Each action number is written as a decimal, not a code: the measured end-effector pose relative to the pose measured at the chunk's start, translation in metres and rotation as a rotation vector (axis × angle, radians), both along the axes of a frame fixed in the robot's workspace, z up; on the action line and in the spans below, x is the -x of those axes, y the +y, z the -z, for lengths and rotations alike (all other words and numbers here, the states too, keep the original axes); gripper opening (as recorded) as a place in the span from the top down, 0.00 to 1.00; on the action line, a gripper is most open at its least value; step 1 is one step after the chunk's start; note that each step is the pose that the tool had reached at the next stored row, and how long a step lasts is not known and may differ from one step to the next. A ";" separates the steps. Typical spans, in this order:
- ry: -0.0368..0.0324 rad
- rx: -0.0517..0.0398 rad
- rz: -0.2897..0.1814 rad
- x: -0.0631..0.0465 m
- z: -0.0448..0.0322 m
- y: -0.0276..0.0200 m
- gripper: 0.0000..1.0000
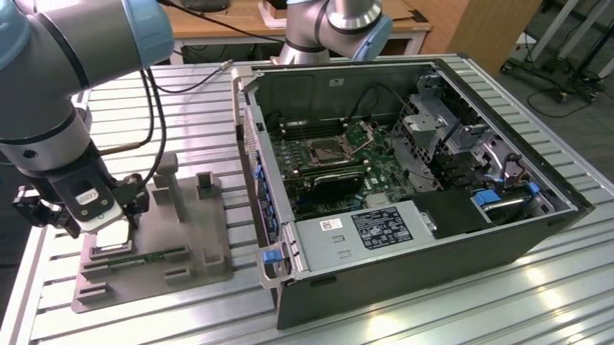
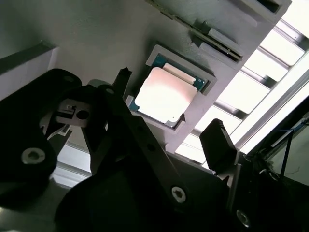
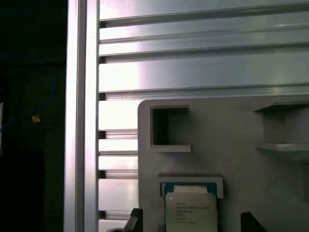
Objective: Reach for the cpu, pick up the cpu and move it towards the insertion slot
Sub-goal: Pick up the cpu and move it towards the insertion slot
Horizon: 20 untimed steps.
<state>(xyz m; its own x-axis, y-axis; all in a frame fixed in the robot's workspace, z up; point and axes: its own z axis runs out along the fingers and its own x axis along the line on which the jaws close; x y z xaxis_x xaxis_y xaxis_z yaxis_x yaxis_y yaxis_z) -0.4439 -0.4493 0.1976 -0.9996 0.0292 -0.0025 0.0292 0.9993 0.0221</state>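
The cpu (image 2: pixel 164 99) is a flat square chip with a shiny pale top, lying in a square recess of the grey fixture (image 1: pixel 192 244) on the exterior view's left. My gripper (image 2: pixel 169 106) hangs just above it, open, with one dark fingertip (image 2: pixel 123 79) on each side of the chip and not touching it. In the first wrist view the cpu (image 3: pixel 189 212) lies between the two fingertips of the gripper (image 3: pixel 191 222). The insertion slot (image 1: pixel 331 151) is the square metal-framed socket on the green board inside the open computer case, far to the exterior view's right of the gripper (image 1: pixel 103 228).
The grey fixture also holds a long green memory stick (image 1: pixel 144 257) and has upright posts (image 1: pixel 165 180) close to the arm. The open computer case (image 1: pixel 403 180) has a tall side wall (image 1: pixel 251 151) between fixture and socket. Everything stands on a slatted metal table (image 1: pixel 461 309).
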 end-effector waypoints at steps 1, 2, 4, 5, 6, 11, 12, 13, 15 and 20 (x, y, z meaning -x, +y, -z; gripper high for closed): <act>0.0000 0.0001 0.005 0.000 0.0017 0.0000 0.15; -0.0001 0.0001 0.006 0.000 0.0036 0.0000 0.15; 0.0001 0.0002 0.006 0.000 0.0071 0.0000 0.15; 0.0001 0.0002 0.006 0.000 0.0089 0.0004 0.15; 0.0000 0.0001 0.006 0.000 0.0107 0.0012 0.15; 0.0000 0.0002 -0.016 0.000 0.0155 0.0037 0.15; 0.0001 0.0002 -0.023 0.000 0.0164 0.0036 0.15; 0.0000 0.0002 -0.030 0.000 0.0173 0.0036 0.15; 0.0000 0.0002 -0.031 0.000 0.0188 0.0036 0.15; 0.0003 0.0011 -0.031 0.000 0.0203 0.0035 0.15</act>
